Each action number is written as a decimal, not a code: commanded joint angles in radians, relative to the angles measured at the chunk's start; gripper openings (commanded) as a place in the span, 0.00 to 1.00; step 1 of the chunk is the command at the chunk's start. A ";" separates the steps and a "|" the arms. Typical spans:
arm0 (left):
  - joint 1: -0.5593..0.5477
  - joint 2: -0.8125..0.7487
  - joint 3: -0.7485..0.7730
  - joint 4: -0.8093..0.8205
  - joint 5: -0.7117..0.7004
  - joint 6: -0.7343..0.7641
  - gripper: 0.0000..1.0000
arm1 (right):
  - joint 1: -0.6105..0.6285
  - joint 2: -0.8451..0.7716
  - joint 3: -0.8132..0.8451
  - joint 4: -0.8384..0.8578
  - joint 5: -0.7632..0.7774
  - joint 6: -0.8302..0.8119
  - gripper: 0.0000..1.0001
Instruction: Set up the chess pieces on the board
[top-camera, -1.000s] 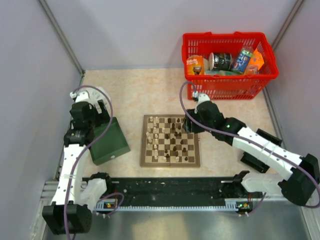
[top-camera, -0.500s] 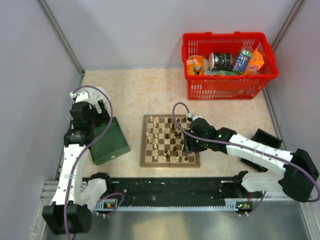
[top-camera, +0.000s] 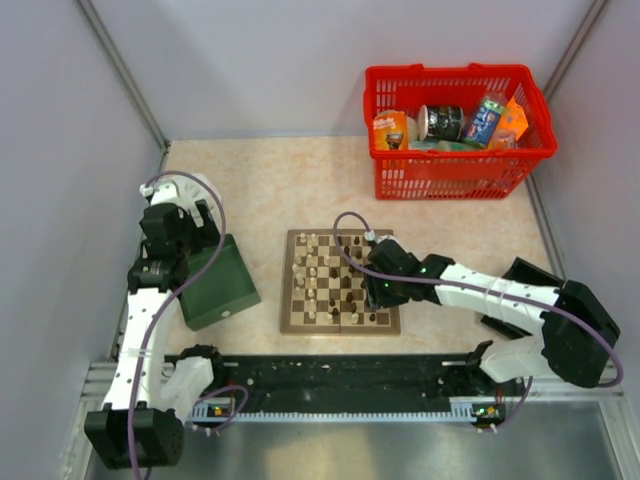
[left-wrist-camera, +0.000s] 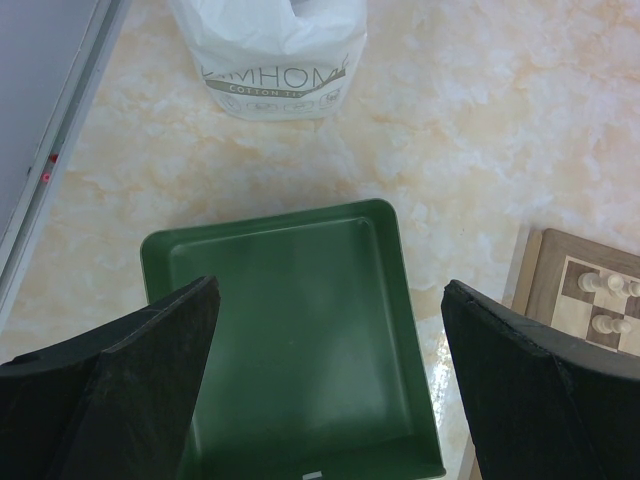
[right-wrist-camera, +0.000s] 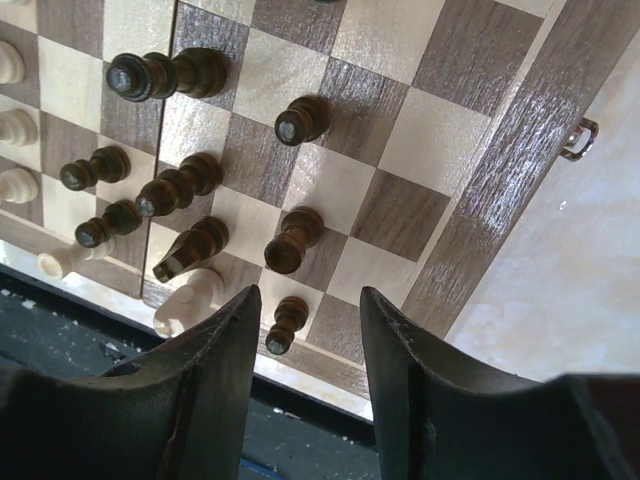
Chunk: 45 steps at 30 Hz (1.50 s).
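The wooden checkered board (top-camera: 292, 322) lies mid-table with cream and dark brown chess pieces (top-camera: 340, 280) scattered over its squares. My right gripper (top-camera: 376, 291) hovers over the board's right side, open and empty. In the right wrist view it (right-wrist-camera: 312, 335) stands above a small dark pawn (right-wrist-camera: 285, 323) near the board's border (right-wrist-camera: 500, 190), with several dark pieces (right-wrist-camera: 180, 185) and a cream piece (right-wrist-camera: 190, 298) beside it. My left gripper (top-camera: 195, 234) is open and empty over the dark green box (left-wrist-camera: 290, 340). The board's corner (left-wrist-camera: 545, 270) with cream pawns (left-wrist-camera: 605, 285) shows at the right of the left wrist view.
A red basket (top-camera: 520, 155) with cans and packets stands at the back right. A white bag (left-wrist-camera: 275, 50) lies beyond the green box (top-camera: 225, 290). A black rail (top-camera: 340, 375) runs along the near edge. A black holder (top-camera: 520, 275) lies right of the board.
My right arm has swung from the board's far right corner toward its near right side and dropped lower over the pieces. The left arm has not moved.
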 joint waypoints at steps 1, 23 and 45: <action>0.000 -0.007 -0.004 0.014 -0.001 0.012 0.98 | 0.018 0.029 0.049 0.039 0.036 -0.007 0.44; -0.001 -0.009 -0.005 0.014 -0.004 0.013 0.98 | 0.034 0.095 0.092 0.053 0.078 -0.022 0.38; 0.000 -0.010 -0.007 0.014 -0.004 0.015 0.98 | 0.034 0.124 0.101 0.053 0.075 -0.028 0.29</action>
